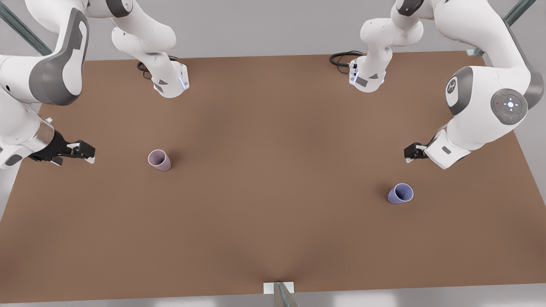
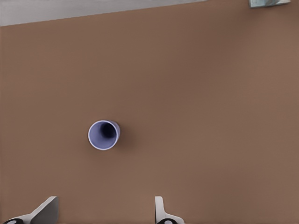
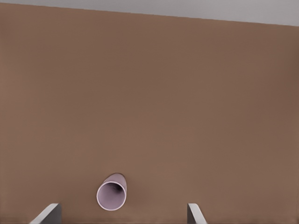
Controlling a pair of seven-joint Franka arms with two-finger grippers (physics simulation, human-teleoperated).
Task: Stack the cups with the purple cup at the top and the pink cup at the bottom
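- Your pink cup (image 1: 159,160) stands upright on the brown tabletop (image 1: 273,170), toward the front view's left, mouth open to the camera and nothing inside it.
- Your purple cup (image 1: 400,193) also stands upright, toward the front view's right and a little nearer the camera; the two cups are well apart (most of the tabletop's width lies bare between them).
- The right gripper (image 1: 85,152) hangs at the front view's left edge, near the pink cup but apart from it. In its wrist view you see the pink cup (image 3: 111,192) below, with the jaws spread wide to either side and pinching nothing.
- The left gripper (image 1: 410,154) hangs at the front view's right, just on the far side of the purple cup and clear of it. Its wrist view looks straight down into the purple cup (image 2: 103,135); the two fingertips (image 2: 160,210) stand spread apart, empty.
- Neither cup touches a gripper, and no stacking has been done: both cups rest on the tabletop on their own bases.
- A black cable (image 1: 343,57) loops beside one arm base at the far edge.
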